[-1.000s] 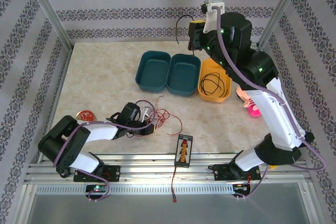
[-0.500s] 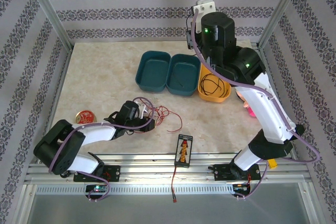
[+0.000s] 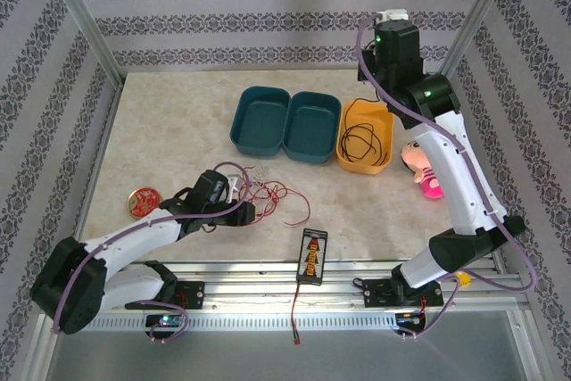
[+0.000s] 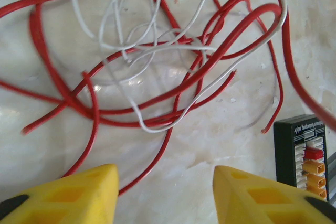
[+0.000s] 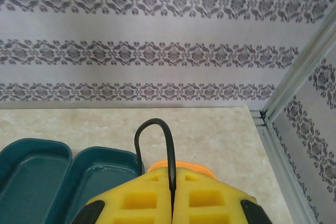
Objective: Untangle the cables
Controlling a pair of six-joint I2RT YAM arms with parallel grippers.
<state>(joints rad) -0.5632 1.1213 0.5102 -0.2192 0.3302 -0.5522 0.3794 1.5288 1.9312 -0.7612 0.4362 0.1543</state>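
While the left claw [image 4: 164, 192] stands spread, gripping nothing, the red cable [image 4: 96, 109] and white cable [image 4: 152, 128] lie knotted just ahead of it: 2 left to part. The right claw [image 5: 172, 182], pressed together, pinches a black cable [image 3: 364, 142], with another coiled below it in the orange bin [image 3: 379, 168], apparently already separate.

Red cable [image 4: 95, 114], whitish cable [image 4: 152, 128], orange bin [image 3: 357, 167]

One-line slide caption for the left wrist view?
Open left gripper hovers over tangled red cable and white cable on the marble table.
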